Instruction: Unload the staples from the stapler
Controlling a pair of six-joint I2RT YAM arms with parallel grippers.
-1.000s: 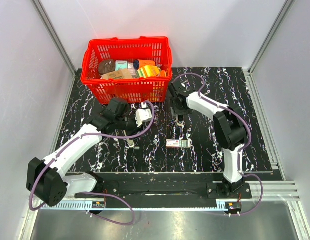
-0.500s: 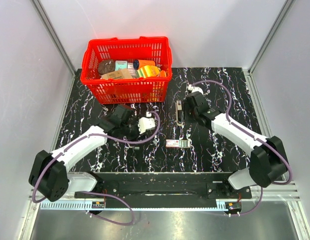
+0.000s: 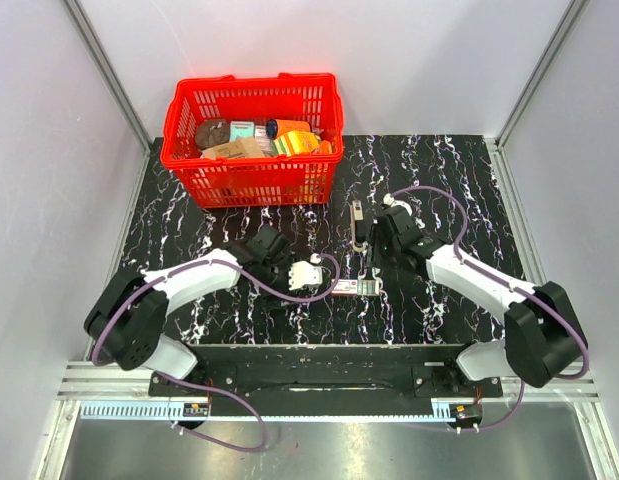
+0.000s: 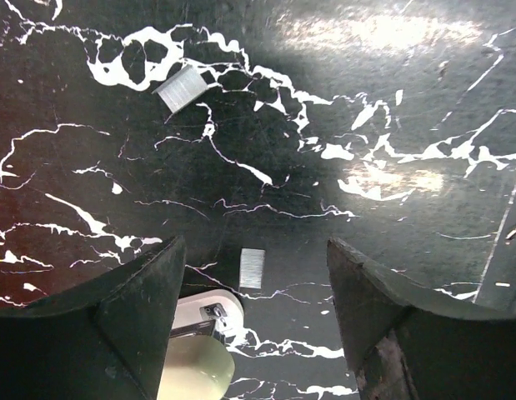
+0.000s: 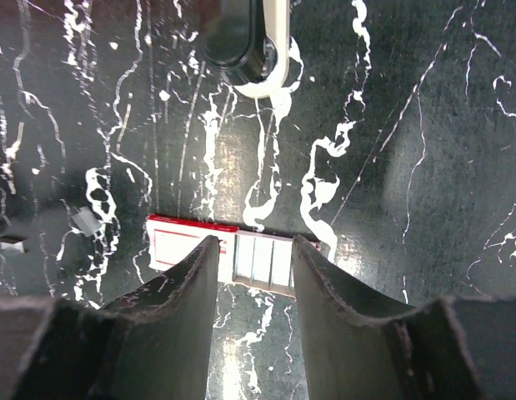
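the slim stapler (image 3: 357, 222) lies free, likely light, rigid and slick-topped (best pinched across its narrow sides), as left gripper (image 4: 256, 248) and right gripper (image 5: 255, 244) hang spread, empty.

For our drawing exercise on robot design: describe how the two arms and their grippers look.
The left arm and right arm both have smooth white links joined by chunky black joints, with a thin purple cable looping alongside each. The left gripper and right gripper each have two matte black, curved fingers tapering toward the tips, slightly scuffed. No markings show.
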